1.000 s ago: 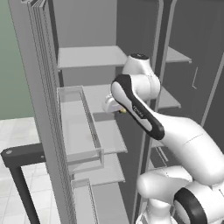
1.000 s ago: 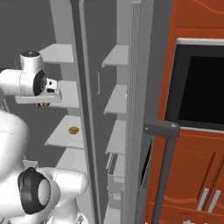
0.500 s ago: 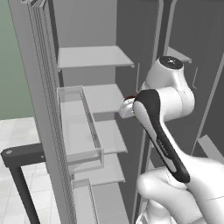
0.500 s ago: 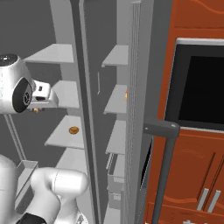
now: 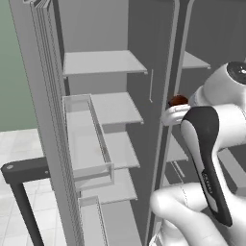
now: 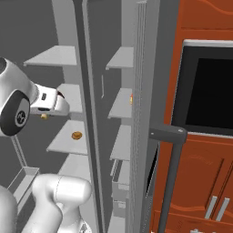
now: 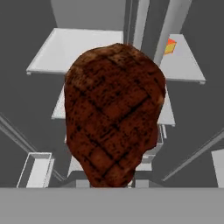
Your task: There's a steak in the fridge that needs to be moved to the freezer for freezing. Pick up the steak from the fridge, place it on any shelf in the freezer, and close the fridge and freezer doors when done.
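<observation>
A: Where is the steak [image 7: 114,114]?

B: Up in the air, pinched in the gripper [image 5: 177,104]. From the left base camera it is a small dark red lump at the tip of the white hand, level with the grey divider [image 5: 166,120] between the two open compartments.

A: And the jaws?

B: Pressed in on the meat. In the hand camera the grill-marked lump rises from the bottom edge and hides both fingertips, with pale shelves [image 7: 78,49] behind it.

A: Which side is which?

B: The freezer [image 5: 103,115] is the narrow bay with short shelves and a clear door bin [image 5: 84,139]. The fridge [image 6: 59,98] is the wider one (a flat orange disc [image 6: 76,135] lies on one of its shelves). A small orange piece [image 7: 169,46] sits on another shelf
</observation>
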Controlling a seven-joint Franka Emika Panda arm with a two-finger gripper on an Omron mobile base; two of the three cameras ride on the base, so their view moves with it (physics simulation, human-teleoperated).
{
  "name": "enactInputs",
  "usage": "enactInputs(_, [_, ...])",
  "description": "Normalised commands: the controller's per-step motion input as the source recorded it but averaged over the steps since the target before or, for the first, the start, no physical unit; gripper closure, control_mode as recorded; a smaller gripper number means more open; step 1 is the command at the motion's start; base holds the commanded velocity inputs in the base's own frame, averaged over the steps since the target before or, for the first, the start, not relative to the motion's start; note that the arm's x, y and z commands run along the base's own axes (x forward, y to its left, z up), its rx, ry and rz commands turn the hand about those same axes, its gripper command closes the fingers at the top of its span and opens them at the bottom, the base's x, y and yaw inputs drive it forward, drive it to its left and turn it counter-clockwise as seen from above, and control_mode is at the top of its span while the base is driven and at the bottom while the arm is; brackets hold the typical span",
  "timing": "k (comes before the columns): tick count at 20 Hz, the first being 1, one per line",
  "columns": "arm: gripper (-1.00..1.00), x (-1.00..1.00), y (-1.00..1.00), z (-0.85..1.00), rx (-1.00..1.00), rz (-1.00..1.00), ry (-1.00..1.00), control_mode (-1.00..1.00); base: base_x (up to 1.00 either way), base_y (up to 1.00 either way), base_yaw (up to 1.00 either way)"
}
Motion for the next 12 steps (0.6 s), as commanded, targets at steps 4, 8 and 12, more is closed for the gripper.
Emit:
enactInputs(4, [1.0, -0.18, -0.49, 0.56, 0.0, -0.14, -0.04, -1.0, 0.0, 0.0, 0.0])
enactInputs(8, [1.0, -0.03, -0.28, 0.42, 0.0, -0.11, -0.16, -1.0, 0.0, 0.0, 0.0])
enactInputs(12, [1.0, 0.08, -0.28, 0.13, 0.0, -0.01, -0.22, -1.0, 0.0, 0.0, 0.0])
